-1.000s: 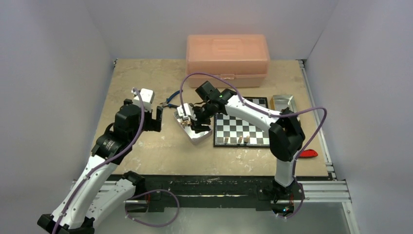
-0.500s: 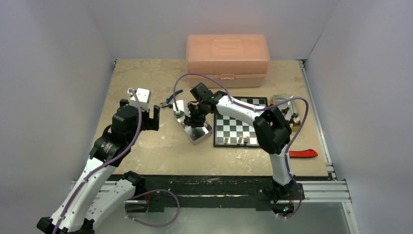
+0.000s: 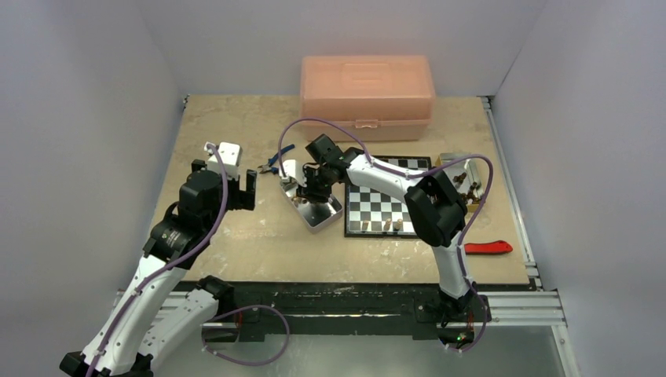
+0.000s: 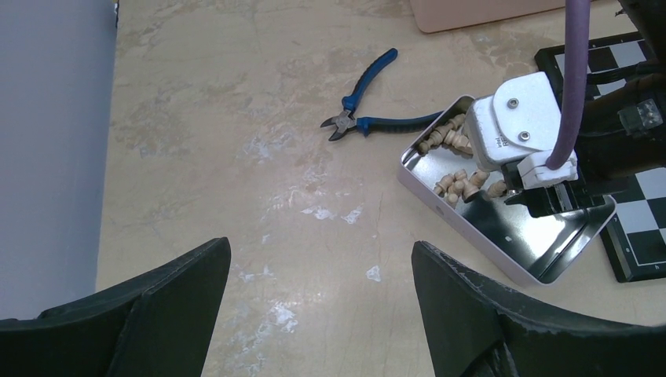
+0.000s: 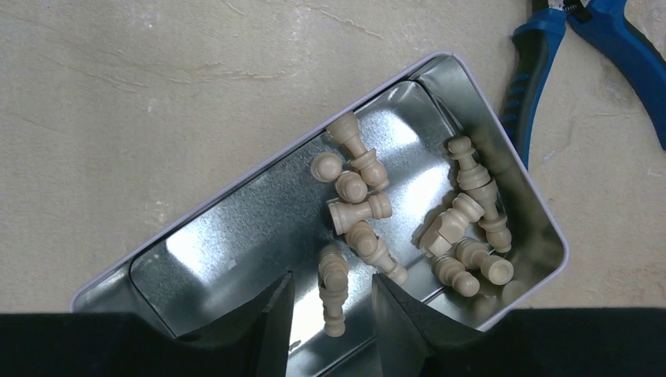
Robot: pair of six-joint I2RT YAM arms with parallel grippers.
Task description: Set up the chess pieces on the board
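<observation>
Several light tan chess pieces [image 5: 463, 228] lie loose in a shiny open tin [image 5: 236, 236], just left of the board [image 3: 390, 206]. My right gripper [image 5: 331, 276] reaches down into the tin, open. Its jaws straddle one lying piece [image 5: 333, 287], with a small gap on each side. A few tan pieces [image 3: 389, 225] stand on the board's near row. Left of the tin [image 4: 440, 200], my left gripper [image 4: 320, 247] hangs wide open over bare table, holding nothing. In the top view the right gripper [image 3: 312, 191] hides part of the tin [image 3: 318, 214].
Blue-handled pliers [image 4: 369, 118] lie on the table just behind the tin. A large pink box [image 3: 367, 86] stands at the back. A second small tin [image 3: 463, 177] sits right of the board. Something red [image 3: 487, 247] lies near the front right edge.
My right gripper has come down into the tin and its jaws have narrowed around one lying piece. The right elbow has swung left. The left arm has barely moved.
</observation>
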